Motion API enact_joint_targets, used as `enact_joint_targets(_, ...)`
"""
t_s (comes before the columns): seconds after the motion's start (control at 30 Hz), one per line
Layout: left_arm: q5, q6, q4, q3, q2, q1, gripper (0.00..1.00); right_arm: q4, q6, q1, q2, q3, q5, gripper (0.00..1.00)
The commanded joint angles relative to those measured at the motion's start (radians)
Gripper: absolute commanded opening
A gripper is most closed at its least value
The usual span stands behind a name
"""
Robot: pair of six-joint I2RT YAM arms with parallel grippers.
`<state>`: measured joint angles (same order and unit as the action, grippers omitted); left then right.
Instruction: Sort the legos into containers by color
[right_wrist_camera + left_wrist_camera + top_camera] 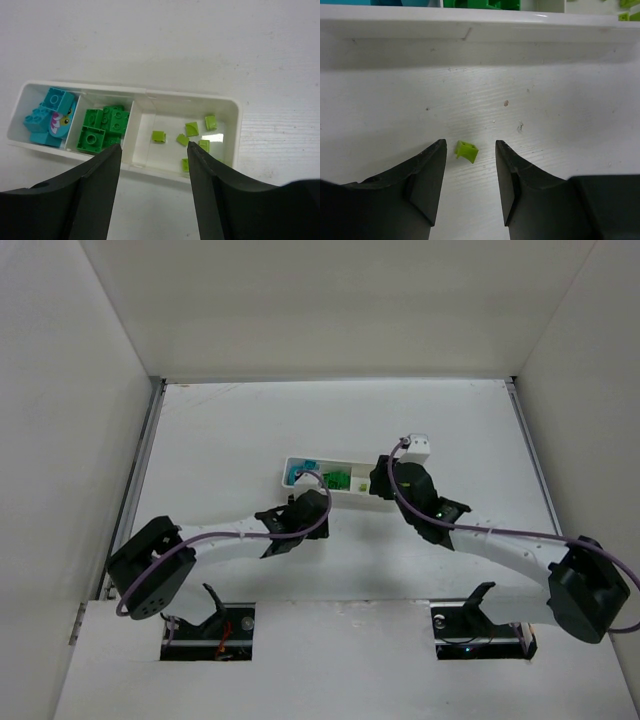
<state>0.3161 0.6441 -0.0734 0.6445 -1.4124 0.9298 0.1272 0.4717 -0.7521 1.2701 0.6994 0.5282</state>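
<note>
Your left gripper point(470, 145), jaws parted, straddles 1 lime-green brick point(466, 151) on the table point(570, 125) just short of the tray point(470, 22); your right gripper point(154, 150), parted and empty, hangs over its lime compartment point(170, 120).

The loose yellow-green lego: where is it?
Left wrist view: the lego lies on the table inside the open left claw, short of the tray.
</note>
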Motion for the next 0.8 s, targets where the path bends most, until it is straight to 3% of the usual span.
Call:
enact_joint_targets(0.0, 0.031, -0.026, -0.016, 0.05, -0.02, 0.01, 0.39, 0.08, 0.011, 0.003, -0.06, -0.043, 0.004, 0.62)
enact_joint_targets(0.27, 0.063, -0.04, 0.012, 0.076, -0.088, 0.046, 0.32, 0.084, 0.013, 0.012, -0.061, -0.058, -0.016, 0.62)
enact_joint_targets(0.57, 0.1, -0.041, 0.034, 0.058, -0.092, 0.054, 0.33, 0.081, 0.013, 0.015, -0.089, -0.074, -0.016, 0.62)
enact_joint_targets(0.77, 0.1, -0.055, 0.029, 0.057, -0.099, 0.065, 0.17, 0.078, 0.015, 0.018, -0.109, -0.08, -0.014, 0.62)
